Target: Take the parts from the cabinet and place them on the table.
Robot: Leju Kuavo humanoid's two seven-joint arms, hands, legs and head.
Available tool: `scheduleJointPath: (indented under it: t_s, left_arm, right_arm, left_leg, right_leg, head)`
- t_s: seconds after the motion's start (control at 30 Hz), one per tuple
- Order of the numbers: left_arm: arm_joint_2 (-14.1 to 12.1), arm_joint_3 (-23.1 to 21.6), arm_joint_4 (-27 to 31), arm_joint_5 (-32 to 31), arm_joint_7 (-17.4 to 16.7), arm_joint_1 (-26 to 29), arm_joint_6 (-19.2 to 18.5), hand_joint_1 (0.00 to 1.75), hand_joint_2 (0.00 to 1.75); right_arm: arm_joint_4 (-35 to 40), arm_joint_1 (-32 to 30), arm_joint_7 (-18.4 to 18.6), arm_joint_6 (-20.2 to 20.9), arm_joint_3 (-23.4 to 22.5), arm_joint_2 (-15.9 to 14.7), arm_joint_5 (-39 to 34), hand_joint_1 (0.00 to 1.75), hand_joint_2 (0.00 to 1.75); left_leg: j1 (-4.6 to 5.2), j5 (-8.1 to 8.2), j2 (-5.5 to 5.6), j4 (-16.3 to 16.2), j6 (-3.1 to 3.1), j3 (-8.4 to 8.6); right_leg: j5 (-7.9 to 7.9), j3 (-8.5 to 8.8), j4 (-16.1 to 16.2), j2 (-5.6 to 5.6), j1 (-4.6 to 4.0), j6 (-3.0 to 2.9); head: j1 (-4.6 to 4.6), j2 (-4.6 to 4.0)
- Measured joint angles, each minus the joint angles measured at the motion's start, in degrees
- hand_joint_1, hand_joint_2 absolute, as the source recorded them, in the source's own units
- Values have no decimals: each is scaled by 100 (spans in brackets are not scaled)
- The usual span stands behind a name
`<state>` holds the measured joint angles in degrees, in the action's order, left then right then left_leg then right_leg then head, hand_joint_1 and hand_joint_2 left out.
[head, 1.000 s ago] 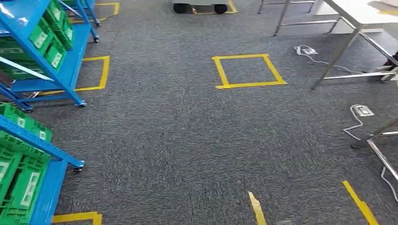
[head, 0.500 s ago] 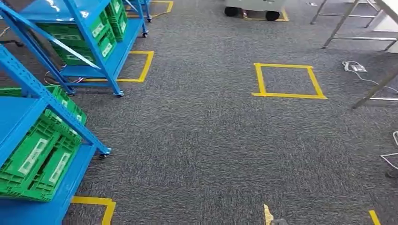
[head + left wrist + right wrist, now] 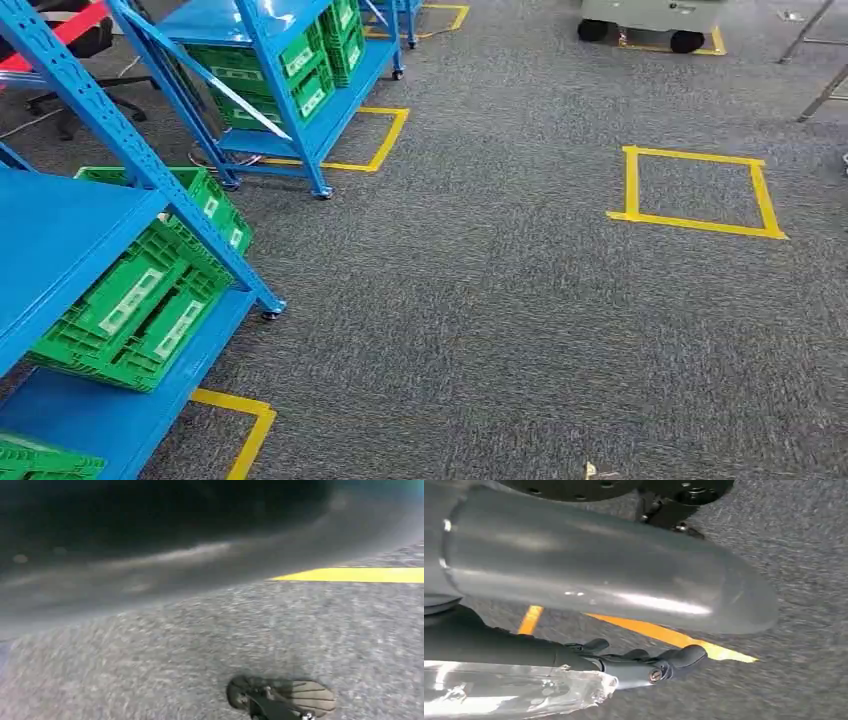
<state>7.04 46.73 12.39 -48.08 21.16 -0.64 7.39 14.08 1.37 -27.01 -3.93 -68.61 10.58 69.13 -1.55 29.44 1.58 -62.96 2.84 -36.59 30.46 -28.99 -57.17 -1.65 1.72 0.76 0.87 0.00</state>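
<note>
The right hand (image 3: 644, 662) has dark fingers (image 3: 686, 656) that are smooth and round at the tips, and one small shiny screw sits in a ring near the end of a finger. Its thumb (image 3: 614, 572) is thick, grey and shiny, shaped like a big smooth tube with a round end. In the left wrist view the robot's own parts are a big dark blur with a pale grey edge.
</note>
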Motion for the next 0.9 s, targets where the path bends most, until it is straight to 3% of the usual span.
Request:
scheduleJointPath:
  t_s: [0.07,0.1,0.13,0.2,0.23,0.27,0.3,0.4,0.43,0.47,0.5,0.53,0.57,0.6,0.63,0.67,0.73,0.77,0.8,0.9]
  left_arm:
    - [0,7,0,-44,0,-42,4,0,0]
    - [4,11,0,-46,0,-39,4,0,0]
    - [9,17,0,-48,0,-22,4,0,0]
    - [9,46,0,-57,0,-2,15,0,0]
    - [4,57,0,-61,0,-5,26,0,0]
    - [-7,61,0,-70,0,-15,33,0,0]
    - [-17,63,0,-92,0,-42,37,0,0]
    - [-4,74,0,-142,-11,-22,68,0,0]
    - [7,77,0,-158,-13,-9,68,0,0]
    - [2,81,0,-164,-20,4,70,0,0]
    - [0,85,0,-164,-24,-12,85,0,0]
    - [4,87,0,-171,-24,-42,85,0,0]
    - [9,87,0,-184,-26,-50,83,0,0]
    - [9,87,0,-195,-42,-51,83,0,0]
    - [11,90,0,-227,-66,-46,85,0,0]
    - [15,92,0,-234,-77,-32,87,0,0]
    - [20,96,0,-249,-81,-32,92,0,0]
    - [20,96,0,-249,-83,-38,90,0,0]
    - [15,98,0,-249,-83,-60,90,0,0]
    - [20,105,0,-249,-85,-44,90,0,0]
  right_arm:
    - [0,-33,2,-2,-4,0,5,0,0]
    - [0,-33,2,-2,-9,0,9,0,0]
    - [0,-24,2,-2,-13,0,13,0,0]
    - [0,-4,2,-2,-17,0,22,0,0]
    - [0,5,2,-2,-20,0,35,0,0]
    - [0,13,2,-2,-20,2,46,0,0]
    - [0,8,2,-2,-22,9,55,0,0]
    - [0,49,2,-4,-28,2,90,0,0]
    - [0,57,2,-4,-28,2,101,0,0]
    - [0,62,2,-7,-28,-2,112,0,0]
    - [0,57,-2,-9,-28,-2,120,0,0]
    - [0,38,4,-9,-28,-4,127,0,0]
    - [0,17,9,-7,-28,-7,142,0,0]
    - [0,7,13,-7,-28,-7,153,0,0]
    - [0,2,13,-7,-28,-9,170,0,0]
    - [0,4,15,-7,-28,-15,173,0,0]
    - [0,5,26,-7,-31,-39,186,0,0]
    - [0,3,31,-7,-31,-39,190,0,0]
    - [-2,4,39,-4,-28,-39,199,0,0]
    - [-2,-12,63,-4,-31,-39,221,0,0]
  left_leg:
    - [6,434,-96,-913,-19,-410]
    - [8,522,-99,-1218,-33,-526]
    - [9,468,-102,-1229,-52,-495]
    - [45,96,-150,-629,-137,-111]
    - [100,-124,-286,-91,-223,208]
    - [181,-166,-593,288,-323,422]
    - [226,-108,-763,452,-368,487]
    - [239,-134,-564,445,-385,418]
    - [191,-181,-487,517,-420,456]
    - [165,-205,-433,541,-432,459]
    - [150,-223,-361,541,-460,439]
    - [146,-233,-276,540,-475,415]
    - [146,-242,-187,540,-480,397]
    - [146,-251,-106,538,-475,387]
    - [142,-259,-33,537,-465,388]
    - [135,-264,51,531,-456,391]
    - [109,-273,222,515,-410,398]
    - [103,-273,292,508,-374,383]
    - [132,-279,354,471,-322,343]
    - [79,-370,567,500,-181,246]
  right_leg:
    - [15,-8,-1,246,-66,-37]
    - [20,-12,-2,349,-94,-50]
    - [25,-10,-2,438,-119,-58]
    - [36,14,-2,586,-170,-75]
    - [45,35,-2,662,-193,-81]
    - [52,52,-2,720,-200,-81]
    - [91,22,-41,800,-265,-38]
    - [83,64,-4,997,-250,-1]
    - [120,87,-7,1001,-259,42]
    - [215,25,-103,642,-226,88]
    - [405,-101,-394,352,-189,122]
    - [638,-312,-862,232,-158,149]
    - [843,-548,-1353,189,-145,168]
    - [936,-722,-1685,181,-137,188]
    - [889,-784,-1769,181,-124,202]
    - [702,-728,-1599,178,-112,212]
    - [120,-324,-671,76,-69,235]
    - [-32,-136,-222,-215,-19,253]
    - [54,-84,-108,-492,-7,245]
    - [65,-50,-92,-303,-51,111]
  head:
    - [-6,0]
    - [-4,0]
    - [-2,0]
    - [0,0]
    - [-2,0]
    - [-4,0]
    - [-2,0]
    - [-13,0]
    - [-9,0]
    - [-31,0]
    - [-66,0]
    - [-72,0]
    - [-72,0]
    - [-81,0]
    - [-76,0]
    - [-76,0]
    - [-74,0]
    - [-87,0]
    - [-94,0]
    - [-74,0]
